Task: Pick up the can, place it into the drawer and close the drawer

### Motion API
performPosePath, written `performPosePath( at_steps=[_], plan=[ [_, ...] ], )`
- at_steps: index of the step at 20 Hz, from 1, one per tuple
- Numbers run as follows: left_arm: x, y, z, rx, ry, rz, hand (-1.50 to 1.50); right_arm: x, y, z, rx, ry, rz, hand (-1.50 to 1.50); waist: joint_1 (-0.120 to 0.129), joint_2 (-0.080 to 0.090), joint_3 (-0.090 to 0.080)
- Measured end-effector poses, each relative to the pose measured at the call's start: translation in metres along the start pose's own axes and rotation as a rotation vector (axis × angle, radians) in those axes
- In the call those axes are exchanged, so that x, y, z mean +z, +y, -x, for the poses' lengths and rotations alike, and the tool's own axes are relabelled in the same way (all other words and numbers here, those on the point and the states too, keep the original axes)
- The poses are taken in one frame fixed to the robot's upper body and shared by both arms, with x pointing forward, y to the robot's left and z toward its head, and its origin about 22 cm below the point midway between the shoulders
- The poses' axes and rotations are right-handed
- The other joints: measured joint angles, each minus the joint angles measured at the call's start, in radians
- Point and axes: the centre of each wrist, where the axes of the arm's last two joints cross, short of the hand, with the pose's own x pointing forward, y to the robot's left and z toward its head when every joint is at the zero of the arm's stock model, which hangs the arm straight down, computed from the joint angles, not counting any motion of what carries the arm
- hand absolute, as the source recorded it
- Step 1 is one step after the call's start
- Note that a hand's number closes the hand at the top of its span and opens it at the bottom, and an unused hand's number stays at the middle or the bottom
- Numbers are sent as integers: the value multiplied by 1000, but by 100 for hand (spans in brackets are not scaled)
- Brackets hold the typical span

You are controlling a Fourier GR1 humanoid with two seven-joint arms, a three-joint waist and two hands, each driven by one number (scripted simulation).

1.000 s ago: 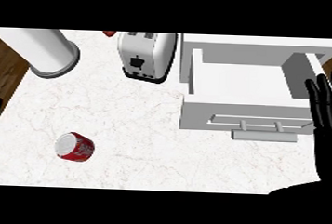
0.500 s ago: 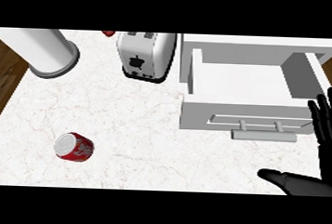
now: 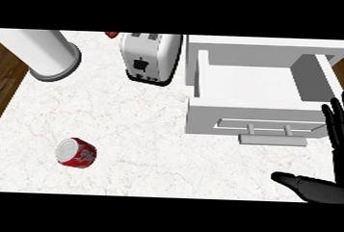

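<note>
A red can (image 3: 76, 153) with a pale silver top stands upright on the white marbled counter (image 3: 153, 136), with faint white markings on its red wall. It rests alone, near the counter's left edge and well apart from everything else. Far to the right of the can, and higher in the view, a white drawer (image 3: 257, 94) stands pulled open, its inside bare and its bar handle (image 3: 271, 139) facing the viewer. Up and to the right of the can, just left of the drawer, stands a white toaster (image 3: 150, 57). Straight above the can, near the counter's far left corner, is a white cylinder (image 3: 45, 51). The right hand (image 3: 336, 157) shows well right of the can, beside the drawer's front corner, fingers straight and spread, thumb stretched out, grasping nothing. The left hand does not show.
</note>
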Motion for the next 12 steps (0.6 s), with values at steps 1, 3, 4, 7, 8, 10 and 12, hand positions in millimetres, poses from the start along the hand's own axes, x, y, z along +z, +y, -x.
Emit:
performPosePath(
  at_steps=[1, 3, 4, 7, 8, 10, 12],
  plan=[
    [1, -1, 2, -1, 6, 0, -150, 1, 0, -2, 0, -1, -1, -150, 0, 0, 0],
    [-2, -8, 11, 0, 22, 6, -150, -1, -6, -1, -1, -4, 3, -150, -1, 0, 0],
    [-3, -10, 16, -3, 32, 7, -150, 0, -7, -1, 0, 0, 1, -150, -1, 0, 0],
    [1, -15, 37, -5, 56, 4, -150, 1, -10, -3, -1, -8, 10, -150, -1, 0, 0],
    [0, -15, 41, -9, 65, -1, -150, 4, -12, -2, -3, -10, 14, -150, -1, 0, 0],
    [-7, -15, 57, -20, 75, -2, -150, 6, -11, -3, 0, -16, 12, -150, -3, 0, 0],
    [-5, -23, 70, -24, 80, -5, -150, 11, -13, -3, 4, -19, 6, -150, -3, 0, 0]
  ],
)
